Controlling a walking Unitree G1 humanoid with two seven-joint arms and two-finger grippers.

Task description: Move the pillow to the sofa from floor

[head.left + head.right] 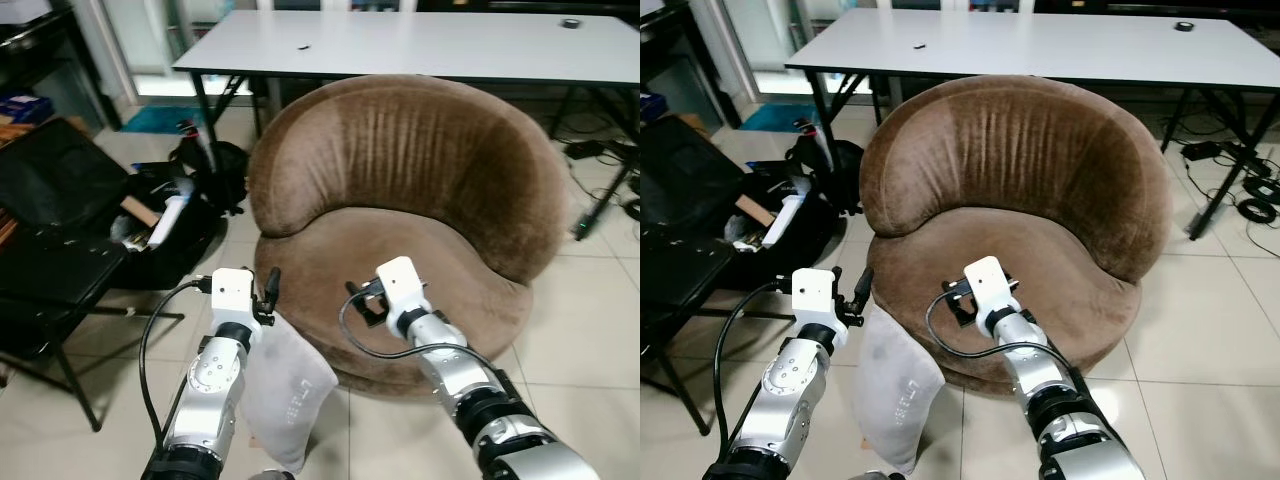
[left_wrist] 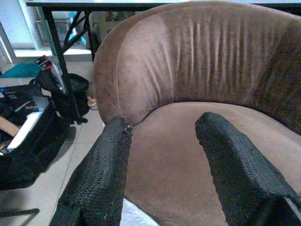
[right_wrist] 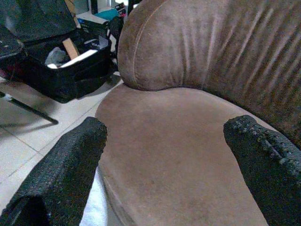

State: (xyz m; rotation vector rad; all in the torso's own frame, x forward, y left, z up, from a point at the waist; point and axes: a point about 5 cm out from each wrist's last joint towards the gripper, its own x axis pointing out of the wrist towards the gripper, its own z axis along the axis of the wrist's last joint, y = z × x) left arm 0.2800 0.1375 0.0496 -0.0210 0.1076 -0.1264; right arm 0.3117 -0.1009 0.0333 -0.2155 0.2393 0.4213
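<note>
The pillow's (image 1: 285, 395) lower end is just above the bottom edge, its left side hidden behind the left arm (image 1: 212, 385). The table's (image 1: 420, 45) far side is in view.

My arms are silver metal in ribbed cylindrical segments with black joint collars, each wrist capped by a white boxy camera housing. A black cable loops off each wrist and runs back along the forearm. My left gripper (image 2: 162, 165) and right gripper (image 3: 164, 169) each have two long black fingers with a knurled, pebbled rubber texture.
</note>
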